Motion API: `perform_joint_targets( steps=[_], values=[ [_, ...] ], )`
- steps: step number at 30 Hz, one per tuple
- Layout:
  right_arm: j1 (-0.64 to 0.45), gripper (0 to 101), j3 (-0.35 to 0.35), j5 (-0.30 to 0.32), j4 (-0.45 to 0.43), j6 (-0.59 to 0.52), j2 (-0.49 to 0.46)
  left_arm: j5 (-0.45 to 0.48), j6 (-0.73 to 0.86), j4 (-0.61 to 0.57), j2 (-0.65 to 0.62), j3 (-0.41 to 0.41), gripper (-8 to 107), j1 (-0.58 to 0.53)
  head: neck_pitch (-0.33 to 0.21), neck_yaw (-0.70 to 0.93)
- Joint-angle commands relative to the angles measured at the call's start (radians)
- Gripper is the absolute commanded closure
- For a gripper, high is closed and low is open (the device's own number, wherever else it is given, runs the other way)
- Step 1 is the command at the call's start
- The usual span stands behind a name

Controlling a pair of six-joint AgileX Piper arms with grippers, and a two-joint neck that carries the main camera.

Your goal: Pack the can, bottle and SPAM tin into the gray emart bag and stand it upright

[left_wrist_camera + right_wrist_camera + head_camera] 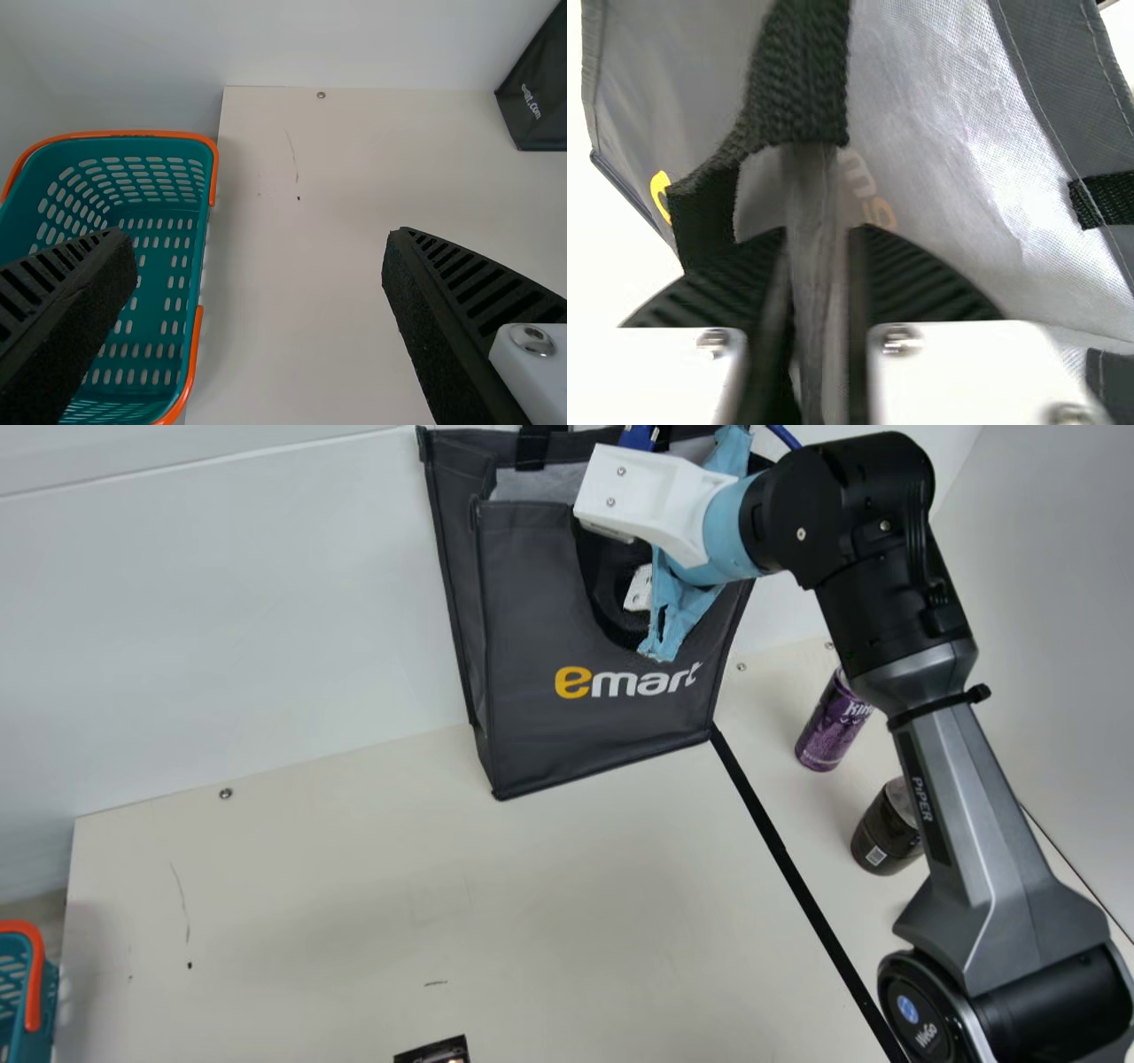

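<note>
Cream worktop (310, 895), white wall behind; the right gripper (818, 235) clenches the upright emart bag (532, 638) by its rim; purple can (828, 726) and dark container (884, 837) stand to its right; the left gripper (257, 243) is spread, empty; likely readying the bag, next a gentle release.

The gray bag (532, 602) bears yellow-and-white lettering (629, 683).

A teal basket (124, 152) with an orange handle (195, 341) stood just beside the cream surface (337, 903). A black strip (783, 856) ran across that surface, and a pale wall (221, 602) rose behind.
</note>
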Motion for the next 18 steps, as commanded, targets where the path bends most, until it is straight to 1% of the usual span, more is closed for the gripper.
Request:
perform_joint_targets(
  steps=[1,10,18],
  values=[
    [-0.002,101,0.000,0.001,0.004,-0.004,0.002,0.000,0.000,0.000,0.000,0.000,9,0.000,-0.024,-0.001],
    [-0.016,101,-0.012,0.001,0.025,-0.028,0.005,0.000,0.000,0.000,0.000,0.000,9,0.000,-0.024,-0.001],
    [-0.030,101,-0.052,0.001,0.036,-0.064,0.012,0.000,0.000,0.000,0.000,0.000,9,0.000,-0.024,-0.001]
  ],
)
